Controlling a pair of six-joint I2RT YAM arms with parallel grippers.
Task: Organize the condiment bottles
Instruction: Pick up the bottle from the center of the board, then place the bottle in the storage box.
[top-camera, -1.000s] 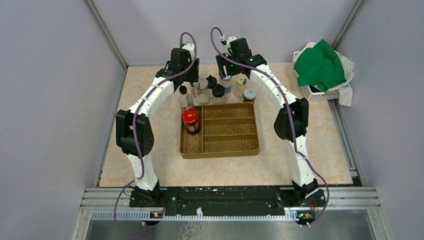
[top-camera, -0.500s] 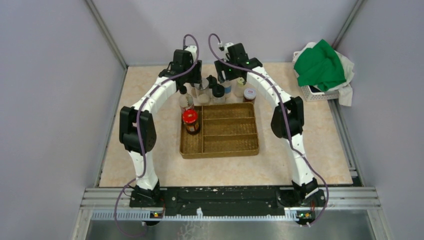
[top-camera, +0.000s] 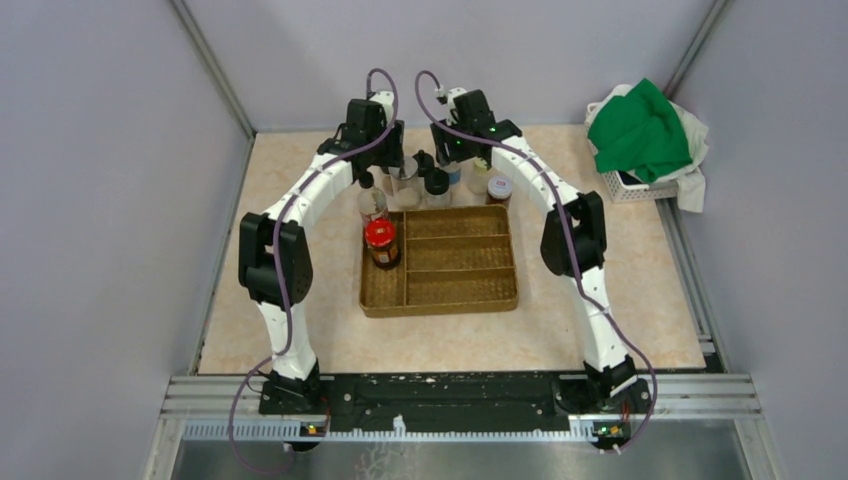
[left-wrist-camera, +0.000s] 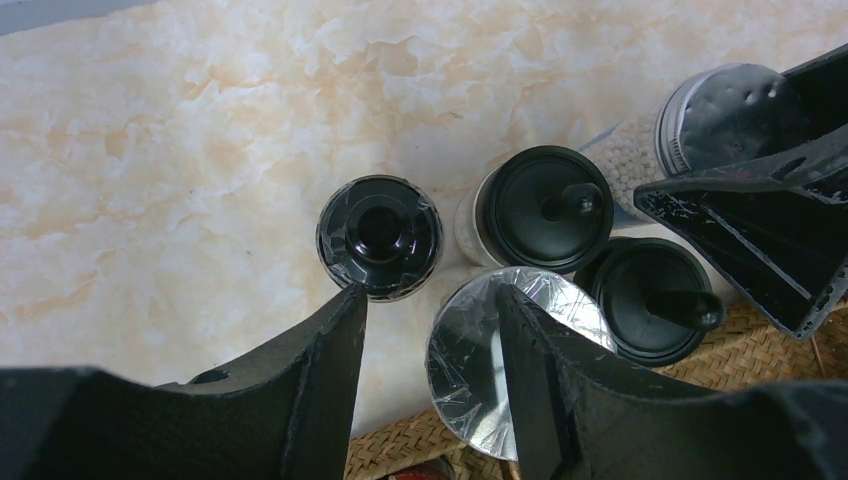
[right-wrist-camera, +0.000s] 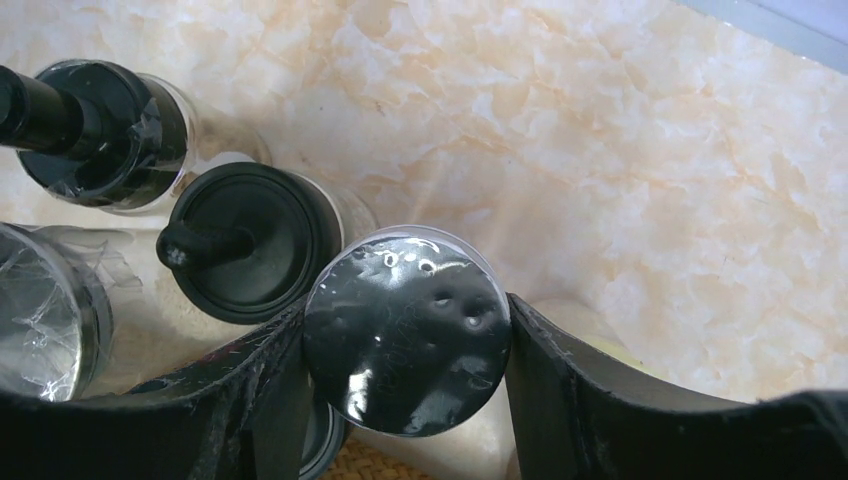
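The bottles crowd the upper middle of the bench, along the tray edge. The right tool clamps a shaker; jars press from frame left, with bare bench to the right. The left tool gapes half-open and empty above a silver-lidded jar.

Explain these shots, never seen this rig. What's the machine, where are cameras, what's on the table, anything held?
It's a robot: a left arm and a right arm mounted at the table edge. The wide shot is from a fixed overhead camera; the close-ups from a camera on each wrist, black fingers in view. On the table: a woven divided tray holding one red-lidded jar, a cluster of jars behind it, a basket with green cloth. The right gripper is closed on a silver-lidded shaker; the left gripper hangs open above the cluster, empty.
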